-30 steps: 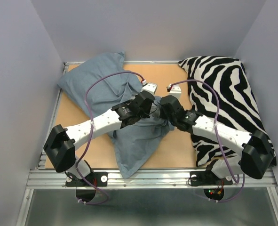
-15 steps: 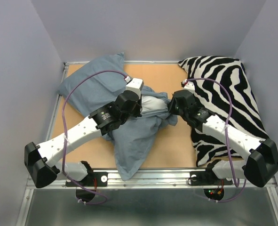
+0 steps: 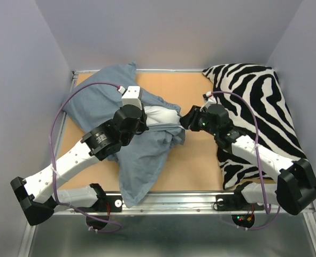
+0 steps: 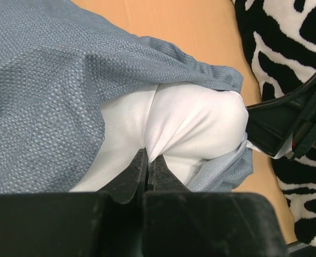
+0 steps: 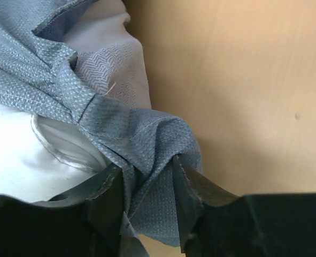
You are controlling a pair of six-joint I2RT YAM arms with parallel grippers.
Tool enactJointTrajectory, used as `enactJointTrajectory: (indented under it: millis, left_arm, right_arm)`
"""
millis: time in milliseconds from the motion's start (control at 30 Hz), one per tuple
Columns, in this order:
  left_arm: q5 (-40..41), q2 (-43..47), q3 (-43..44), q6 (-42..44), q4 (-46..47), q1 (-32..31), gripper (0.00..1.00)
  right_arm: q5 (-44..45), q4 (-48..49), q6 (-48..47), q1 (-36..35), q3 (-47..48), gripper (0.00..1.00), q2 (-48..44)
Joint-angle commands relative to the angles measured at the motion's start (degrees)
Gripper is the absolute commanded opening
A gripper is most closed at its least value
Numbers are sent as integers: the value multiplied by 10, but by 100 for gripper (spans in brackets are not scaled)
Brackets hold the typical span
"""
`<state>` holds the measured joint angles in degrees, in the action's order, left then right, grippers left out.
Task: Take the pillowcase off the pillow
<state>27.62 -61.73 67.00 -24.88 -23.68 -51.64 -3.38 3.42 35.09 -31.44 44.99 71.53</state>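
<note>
The blue-grey pillowcase lies bunched across the left and middle of the table, plain dusty blue. The white pillow bulges out of its open end. My left gripper is shut on a pinch of the white pillow fabric; it sits over the case in the top view. My right gripper is opening around a bunched fold of the pillowcase hem, at the case's right end in the top view. The pillow's white also shows in the right wrist view.
A black-and-white zebra-striped cushion fills the right side of the table, under my right arm. Bare wooden tabletop shows between the two. Grey walls close in the back and sides; a metal rail runs along the near edge.
My left arm has swung left and back, dragging the pillow and case with it. My right gripper has barely moved, opening around the hem, and white pillow now shows at the opening.
</note>
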Motion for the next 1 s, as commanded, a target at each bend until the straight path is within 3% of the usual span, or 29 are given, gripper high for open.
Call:
enactJointTrajectory:
  millis: [0,233,400,533,800,967]
  left_arm:
    - [111,68,52,-18,58,10,0]
    - [175,128,47,-34,53,10,0]
    - [178,130,53,-29,86,10,0]
    - [191,85,42,-20,180,10,0]
    - [181,-81,108,-27,281,43,0]
    - [153,-159,133,-33,291,61,0]
  right_arm:
    - [-48,35,-2,38,-42,44,1]
    - [-107,82,23,73,-67,55,12]
    - [-138,107,33,74,-82,54,14]
    - [-184,168,58,54,-114,47,-8]
    - [-104,93,44,-33,-131,41,-71]
    - [6,6,32,-35,-149,73,-133]
